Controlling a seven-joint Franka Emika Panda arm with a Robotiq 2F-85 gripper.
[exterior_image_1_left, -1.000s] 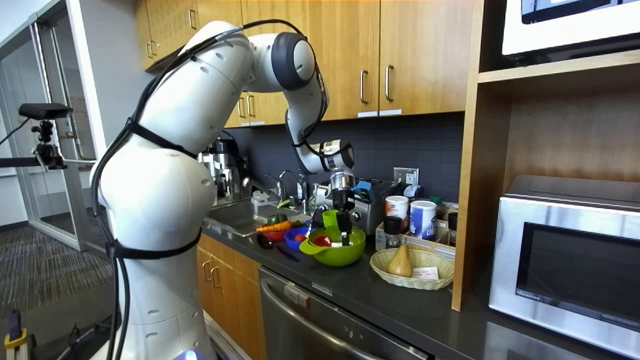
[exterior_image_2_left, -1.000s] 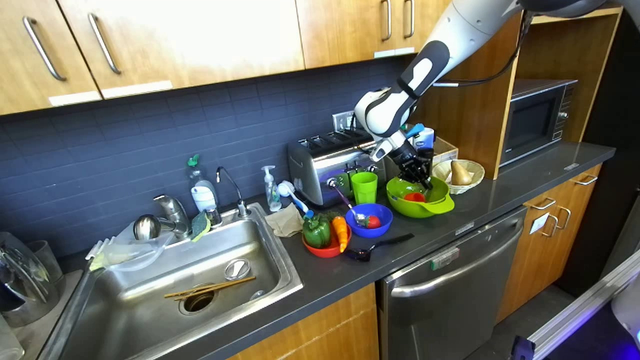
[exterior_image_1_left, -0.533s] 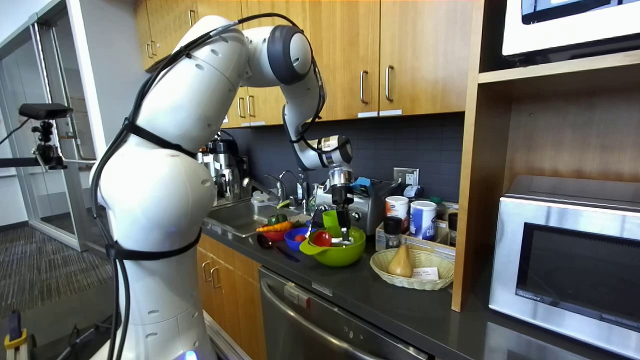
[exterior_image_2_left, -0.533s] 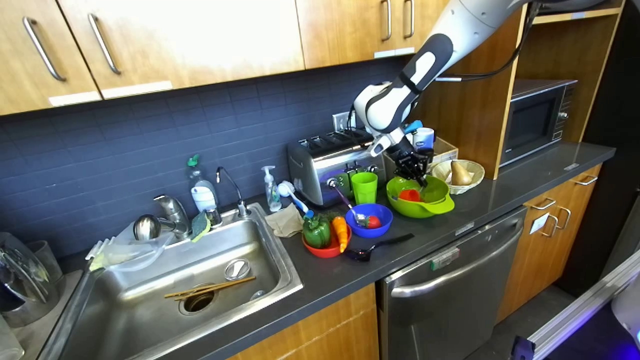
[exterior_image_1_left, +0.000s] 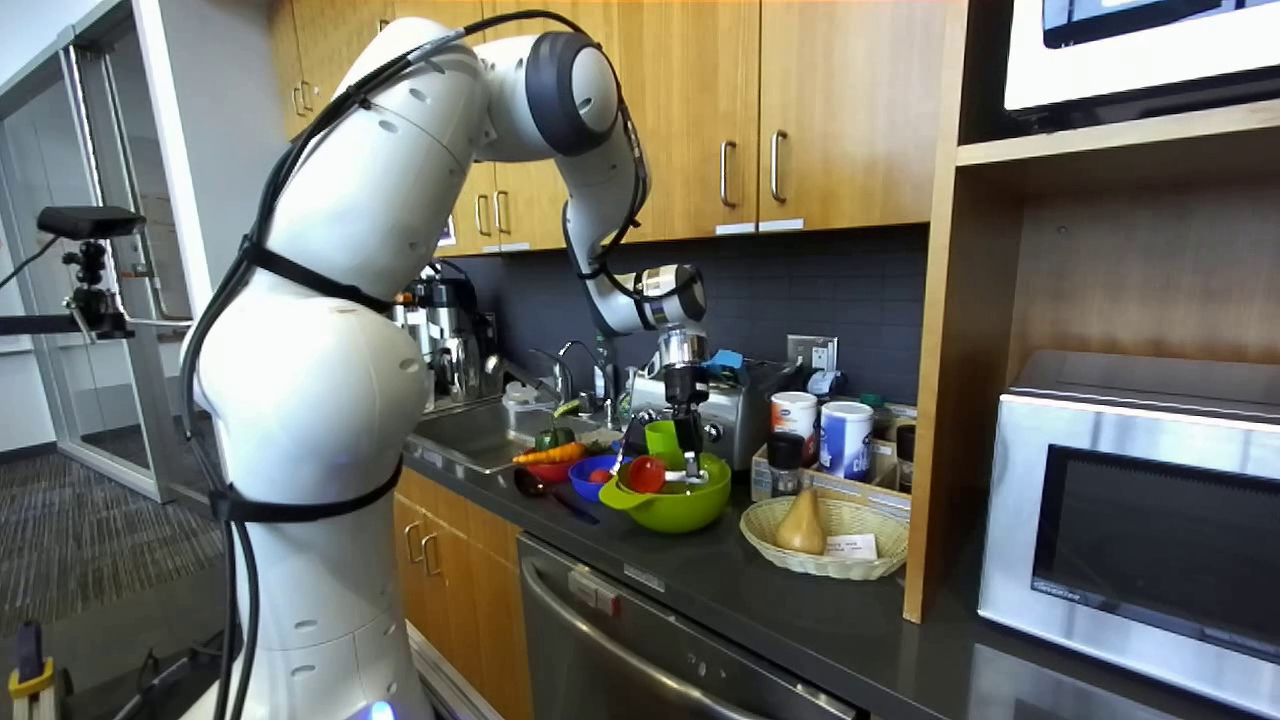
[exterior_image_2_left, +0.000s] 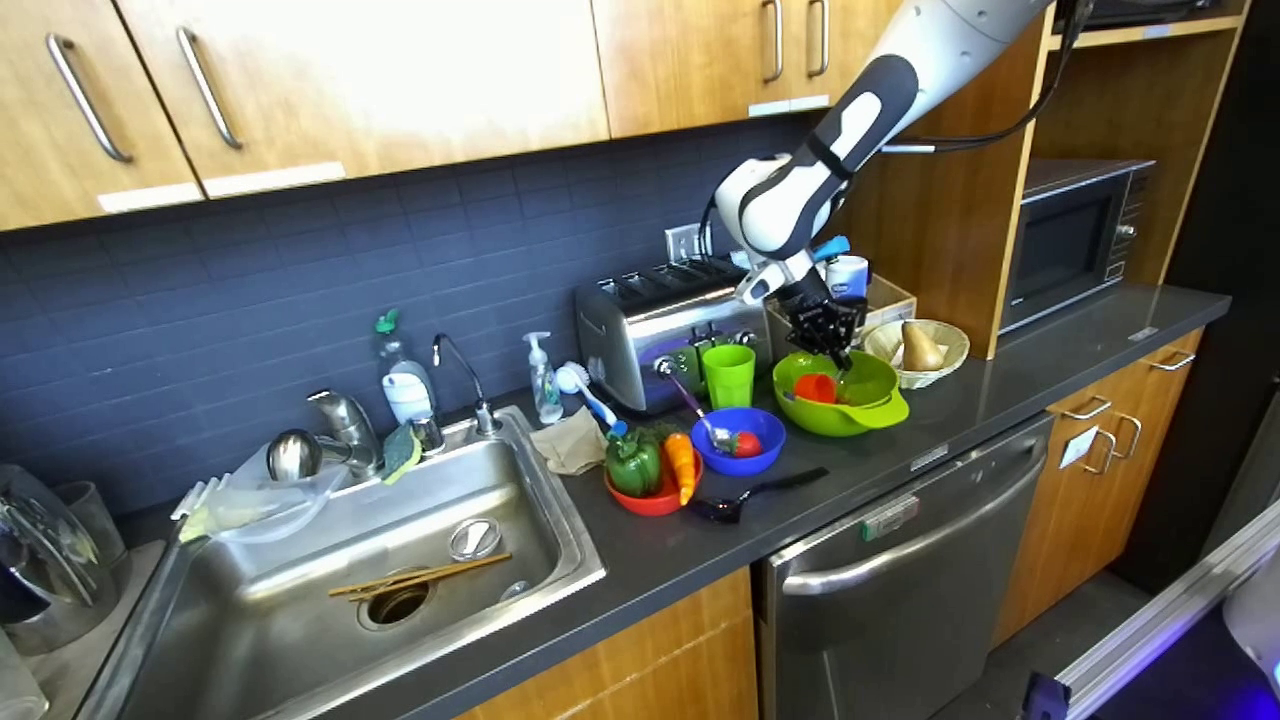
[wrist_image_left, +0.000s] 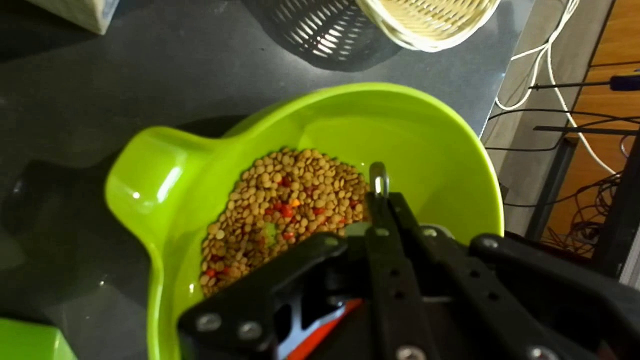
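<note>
My gripper (exterior_image_1_left: 691, 468) is shut on the metal handle of a red cup-shaped scoop (exterior_image_1_left: 646, 475). The scoop also shows in an exterior view (exterior_image_2_left: 815, 387), inside the green bowl's outline near its rim. The green bowl (exterior_image_1_left: 690, 515) stands on the dark counter, below the gripper. In the wrist view the jaws (wrist_image_left: 382, 200) are close together over the green bowl (wrist_image_left: 425, 130), with the looped metal handle end (wrist_image_left: 378, 182) between their tips. The scoop's cup is mostly hidden behind the gripper there. Brown lentils (wrist_image_left: 290, 190) with red bits lie in the bowl.
A green cup (exterior_image_2_left: 728, 375) and a toaster (exterior_image_2_left: 690, 330) stand beside the bowl. A blue bowl (exterior_image_2_left: 740, 465), a red bowl (exterior_image_2_left: 645, 505) with vegetables and a black ladle (exterior_image_2_left: 730, 508) are nearby. A wicker basket (exterior_image_1_left: 830, 565) holds a pear-shaped item (exterior_image_1_left: 803, 525).
My gripper has risen slightly with the scoop. The red cup has come higher into view above the bowl's contents. The green bowl has not moved.
</note>
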